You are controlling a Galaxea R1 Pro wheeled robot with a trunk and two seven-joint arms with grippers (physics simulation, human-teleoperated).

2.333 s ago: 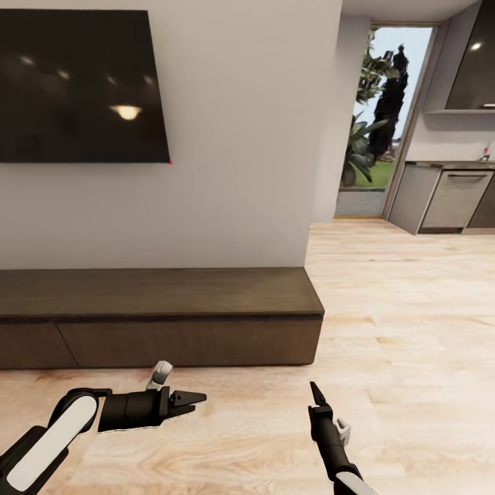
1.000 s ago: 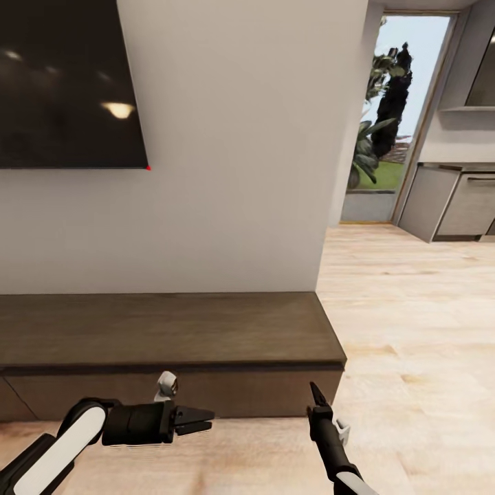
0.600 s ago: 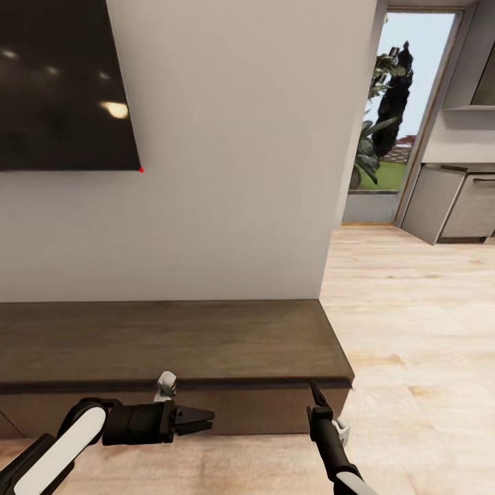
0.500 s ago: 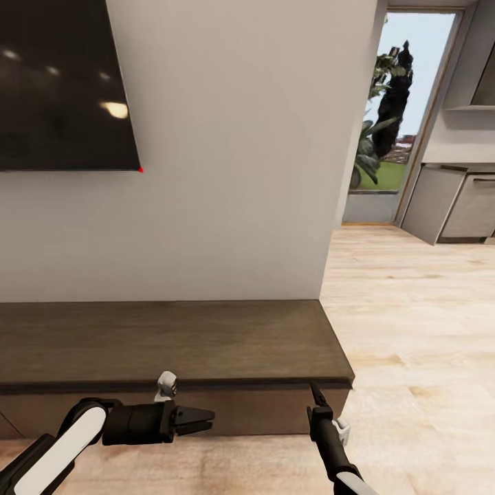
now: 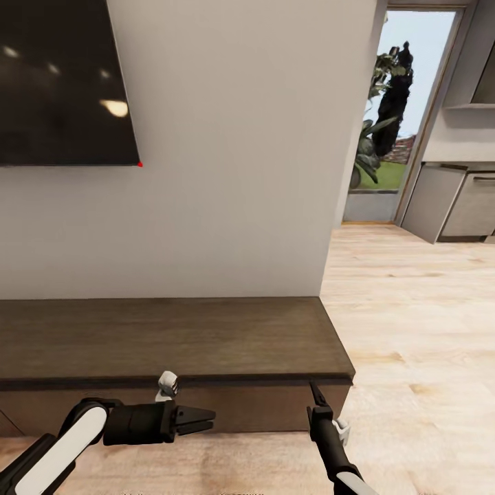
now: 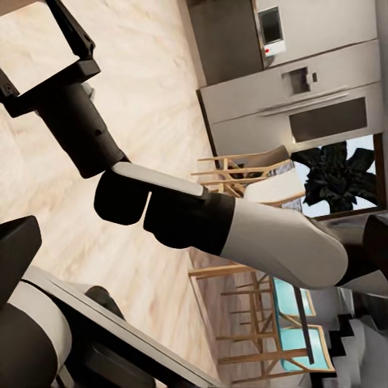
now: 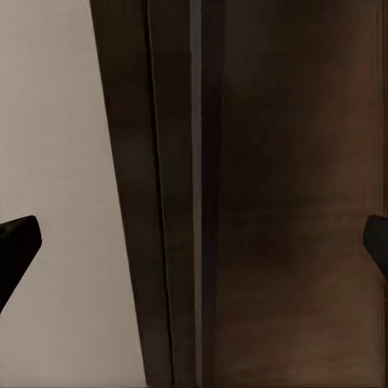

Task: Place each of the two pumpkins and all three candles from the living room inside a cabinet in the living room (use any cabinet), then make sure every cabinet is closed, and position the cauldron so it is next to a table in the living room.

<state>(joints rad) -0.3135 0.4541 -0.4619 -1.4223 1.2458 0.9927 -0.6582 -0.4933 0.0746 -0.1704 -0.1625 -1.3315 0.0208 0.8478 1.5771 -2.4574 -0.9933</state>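
The long low dark-brown wood-grain cabinet (image 5: pixel 172 344) sits right in front of me against the white wall (image 5: pixel 234 151), its drawer fronts flush and its flat top bare. My left claw (image 5: pixel 199 419) hovers before its front, jaws wide open, holding nothing. My right claw (image 5: pixel 316 393) points at the cabinet's right end; its fingertips (image 7: pixel 16 242) stand wide apart, empty. A black wall-mounted screen (image 5: pixel 62 82) hangs above.
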